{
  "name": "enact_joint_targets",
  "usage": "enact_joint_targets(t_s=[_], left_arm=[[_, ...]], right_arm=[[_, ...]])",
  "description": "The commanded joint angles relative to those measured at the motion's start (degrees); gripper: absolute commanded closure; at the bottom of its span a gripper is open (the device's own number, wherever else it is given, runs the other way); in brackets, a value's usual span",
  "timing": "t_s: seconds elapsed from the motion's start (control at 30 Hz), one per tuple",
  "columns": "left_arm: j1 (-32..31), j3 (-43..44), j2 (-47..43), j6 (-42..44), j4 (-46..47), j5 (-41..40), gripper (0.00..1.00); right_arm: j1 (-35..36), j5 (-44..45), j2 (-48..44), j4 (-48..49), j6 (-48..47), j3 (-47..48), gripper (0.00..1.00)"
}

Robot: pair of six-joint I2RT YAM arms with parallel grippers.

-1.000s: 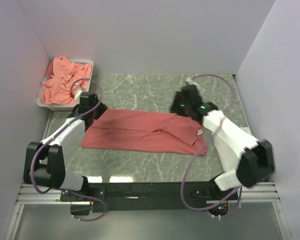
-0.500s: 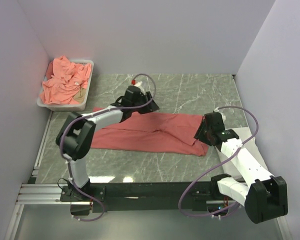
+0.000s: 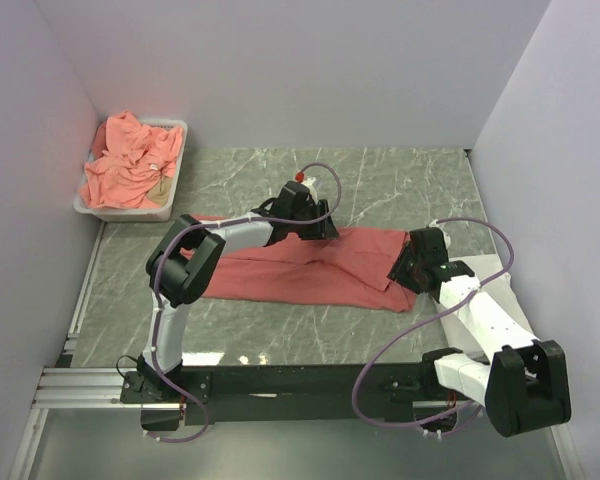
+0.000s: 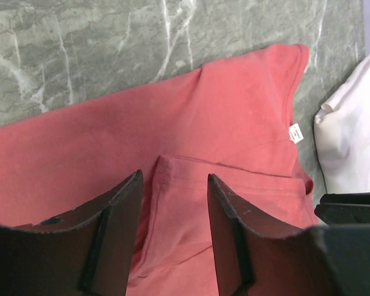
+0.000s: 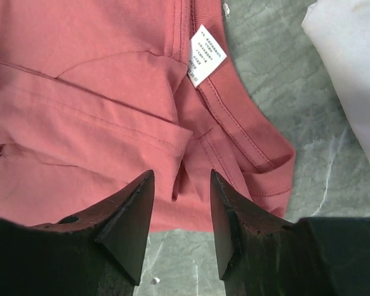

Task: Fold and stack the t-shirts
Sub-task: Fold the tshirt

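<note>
A coral-red t-shirt [image 3: 280, 265] lies folded into a long band across the table. My left gripper [image 3: 320, 228] hovers open over its far edge near the middle. In the left wrist view the left gripper [image 4: 174, 177] straddles a folded-in sleeve [image 4: 191, 185]. My right gripper [image 3: 405, 268] is open over the collar end. In the right wrist view the right gripper [image 5: 182, 174] stands just above the shirt's near edge, below the white neck label [image 5: 206, 55]. A plain white folded garment [image 5: 351, 55] lies just right of the collar and also shows in the left wrist view [image 4: 351, 135].
A white plastic tray [image 3: 175, 128] at the back left holds several crumpled salmon-pink t-shirts [image 3: 125, 170]. Grey walls close in the left, back and right sides. The green marble table [image 3: 400, 180] shows bare behind the shirt.
The left gripper has swung from the shirt's left end to its middle. The right gripper has moved from the far side to the near-right collar end. Both have let go.
</note>
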Motion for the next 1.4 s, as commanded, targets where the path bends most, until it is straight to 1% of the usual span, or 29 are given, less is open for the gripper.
enact_joint_targets(t_s=[0.0,0.4,0.63,0.8,0.9,0.93,0.97,1.03,1.07,1.13,1.17,1.2,1.23,1.27,1.37], left_arm=[[-0.43,2.48,0.37,1.26,0.23,1.35,0.49],[-1.13,4.23,2.92,1.52,-1.44,0.82,0.52],[-1.84,5.73,4.24,2.23,-3.29,-1.38,0.54],[-2.19,5.81,4.68,1.88,-3.11,-0.94,0.58],[-2.28,5.73,4.25,1.70,-2.94,-0.76,0.63],[-2.28,5.64,4.07,1.61,-2.76,-0.59,0.65],[-2.28,5.47,3.81,1.44,-2.67,-0.59,0.69],[-2.28,5.11,3.19,1.26,-2.06,-0.24,0.73],[-2.28,4.94,3.02,1.09,-1.88,-0.15,0.76],[-2.19,4.59,2.49,0.91,-1.45,0.11,0.79],[-2.28,4.32,2.23,0.82,-1.36,0.20,0.82],[-2.28,4.15,1.87,0.65,-1.09,0.29,0.83],[-2.28,3.97,1.52,0.56,-0.92,0.29,0.85],[-2.28,3.45,0.82,0.29,-0.39,0.38,0.87],[-2.28,1.87,-0.93,-0.06,0.84,0.47,0.89]], right_arm=[[-0.51,-0.41,1.22,3.87,0.80,-0.66,0.52],[-1.82,-1.91,5.87,7.65,1.15,-0.66,0.55],[-2.18,-2.96,7.20,8.97,1.24,-0.58,0.58],[-2.26,-2.96,7.72,9.41,1.33,-0.58,0.61],[-2.35,-2.96,7.99,9.76,1.41,-0.66,0.63],[-2.35,-2.96,8.16,9.85,1.50,-0.66,0.65],[-2.26,-2.96,8.25,9.94,1.41,-0.66,0.67],[-2.26,-2.87,8.42,10.11,1.41,-0.66,0.70],[-2.35,-2.87,8.60,10.20,1.41,-0.66,0.71],[-2.35,-2.96,8.95,10.46,1.41,-0.58,0.75],[-2.26,-2.96,9.13,10.55,1.41,-0.49,0.76],[-2.26,-2.87,9.30,10.73,1.41,-0.49,0.77],[-2.35,-2.96,9.57,10.73,1.50,-0.40,0.81],[-2.35,-2.87,9.48,10.64,1.41,-0.40,0.83],[-2.26,-2.96,8.87,10.21,1.41,-0.31,0.88]])
